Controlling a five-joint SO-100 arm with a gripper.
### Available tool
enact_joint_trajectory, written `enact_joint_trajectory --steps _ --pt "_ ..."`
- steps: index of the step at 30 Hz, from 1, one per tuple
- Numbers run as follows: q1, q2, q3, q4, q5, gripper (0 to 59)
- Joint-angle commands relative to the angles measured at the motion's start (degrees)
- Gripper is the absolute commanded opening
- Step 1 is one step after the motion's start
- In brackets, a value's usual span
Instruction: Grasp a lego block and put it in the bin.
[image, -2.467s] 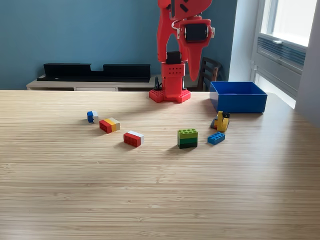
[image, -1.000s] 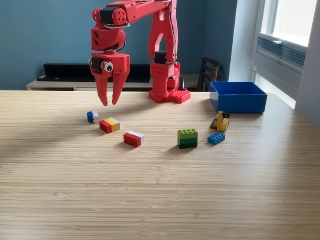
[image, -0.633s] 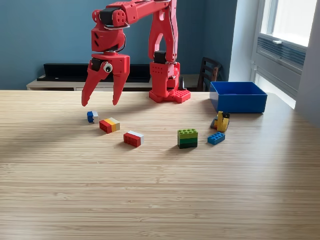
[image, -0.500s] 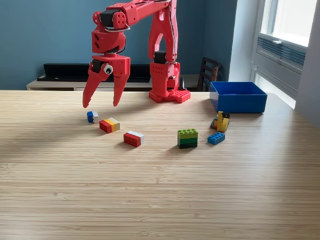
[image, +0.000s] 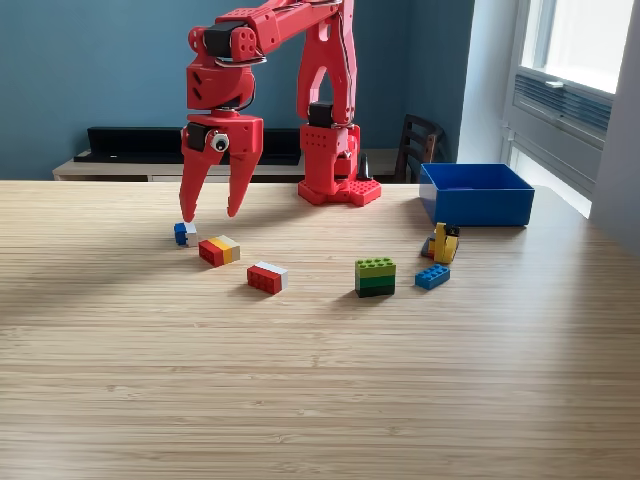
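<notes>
My red gripper (image: 209, 215) hangs open, fingertips pointing down, a little above and behind the red-yellow-grey lego block (image: 218, 250) and just right of a small blue-and-white block (image: 184, 234) in the exterior view. Nothing is between its fingers. More blocks lie on the wooden table: a red-and-white one (image: 266, 277), a green stack (image: 375, 276), a flat blue one (image: 432, 276) and a yellow-and-blue piece (image: 443, 243). The blue bin (image: 475, 194) stands at the exterior view's right, behind the yellow piece.
The arm's red base (image: 339, 188) stands at the table's back middle, left of the bin. A dark chair back (image: 420, 146) shows behind the table. A low shelf (image: 190, 160) runs along the blue wall.
The arm swung from upright over its base out to the exterior view's left, its gripper opened, and in the last half second it drifted slightly right and lower while the jaws narrowed a little.
</notes>
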Motion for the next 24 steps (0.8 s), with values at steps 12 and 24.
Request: enact_joint_trajectory --steps 12,24 --pt "-0.3 -10.2 -4.6 -0.7 -2.6 29.0" --pt "0.8 -17.8 -9.4 -0.5 -1.7 31.1"
